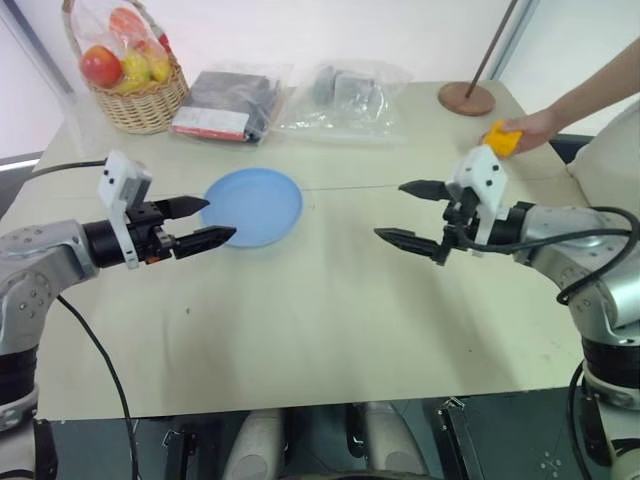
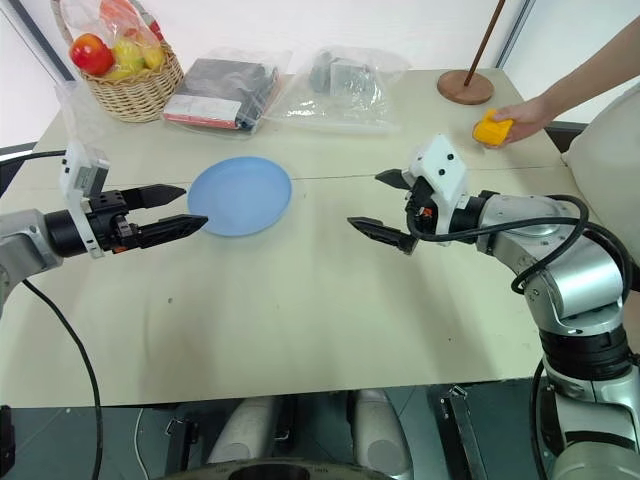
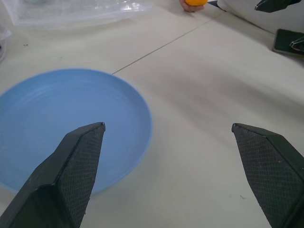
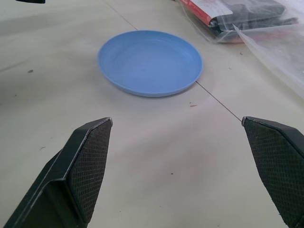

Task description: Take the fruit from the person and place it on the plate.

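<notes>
Left eye view: the person's hand (image 1: 535,127) grips the stubby orange-yellow fruit (image 1: 502,138) at the desk's (image 1: 320,320) far right edge; the left claw (image 1: 205,222) and the right claw (image 1: 405,212) both gape, released.

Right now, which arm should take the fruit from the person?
Right. The fruit sits in the person's hand just beyond the open right pincer; the left pincer is across by the plate.

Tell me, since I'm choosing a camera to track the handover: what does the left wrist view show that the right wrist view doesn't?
Left wrist view, not the right: the fruit in the person's hand. Right wrist view, not the left: a red-and-black packet in clear plastic. Both: the plate on the table, framed by that arm's own open fingers, left gripper and right gripper.
</notes>
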{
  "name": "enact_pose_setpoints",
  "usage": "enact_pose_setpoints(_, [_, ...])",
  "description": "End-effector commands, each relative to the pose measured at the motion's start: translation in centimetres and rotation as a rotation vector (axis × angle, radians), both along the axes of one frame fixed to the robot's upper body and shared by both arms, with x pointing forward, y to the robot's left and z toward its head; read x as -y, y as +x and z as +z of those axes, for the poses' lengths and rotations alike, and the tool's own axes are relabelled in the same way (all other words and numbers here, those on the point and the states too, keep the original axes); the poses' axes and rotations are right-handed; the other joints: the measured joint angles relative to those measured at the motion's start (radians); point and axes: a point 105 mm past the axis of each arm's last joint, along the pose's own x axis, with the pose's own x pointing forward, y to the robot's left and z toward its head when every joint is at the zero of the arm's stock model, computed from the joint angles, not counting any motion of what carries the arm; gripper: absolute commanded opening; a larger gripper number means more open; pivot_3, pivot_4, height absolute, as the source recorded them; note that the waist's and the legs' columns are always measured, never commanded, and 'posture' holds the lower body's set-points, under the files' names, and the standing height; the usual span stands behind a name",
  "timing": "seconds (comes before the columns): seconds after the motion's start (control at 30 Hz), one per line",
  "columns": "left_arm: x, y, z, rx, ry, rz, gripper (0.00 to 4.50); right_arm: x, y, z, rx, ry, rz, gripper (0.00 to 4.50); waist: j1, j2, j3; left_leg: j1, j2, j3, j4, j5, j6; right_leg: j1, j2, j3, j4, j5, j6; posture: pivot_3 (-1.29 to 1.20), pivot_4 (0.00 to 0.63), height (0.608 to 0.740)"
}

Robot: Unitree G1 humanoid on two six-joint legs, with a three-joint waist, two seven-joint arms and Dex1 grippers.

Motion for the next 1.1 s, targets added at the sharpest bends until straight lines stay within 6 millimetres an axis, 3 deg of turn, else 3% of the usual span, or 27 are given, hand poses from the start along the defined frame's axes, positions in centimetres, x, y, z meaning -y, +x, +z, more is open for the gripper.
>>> enact_pose_setpoints(0.03, [-0.32, 0.01, 1.56, 0.063, -0.010, 0.012, 4.50, 0.07, -0.21, 1.50, 0.068, -0.004, 0.007, 4.47, 0.000, 0.000, 0.000, 0.000, 0.000, 0.000, 0.000, 0.000, 0.000, 0.000, 0.000, 0.000, 0.000, 0.000, 0.000, 0.00, 0.150, 0.740])
enact_pose_setpoints(1.1, [-0.15, 0.22, 1.71, 0.073, -0.009, 0.015, 4.50, 0.08, -0.10, 1.47, 0.071, -0.003, 0.004, 4.47, 0.000, 0.000, 0.000, 0.000, 0.000, 0.000, 0.000, 0.000, 0.000, 0.000, 0.000, 0.000, 0.000, 0.000, 0.000, 0.00, 0.150, 0.740])
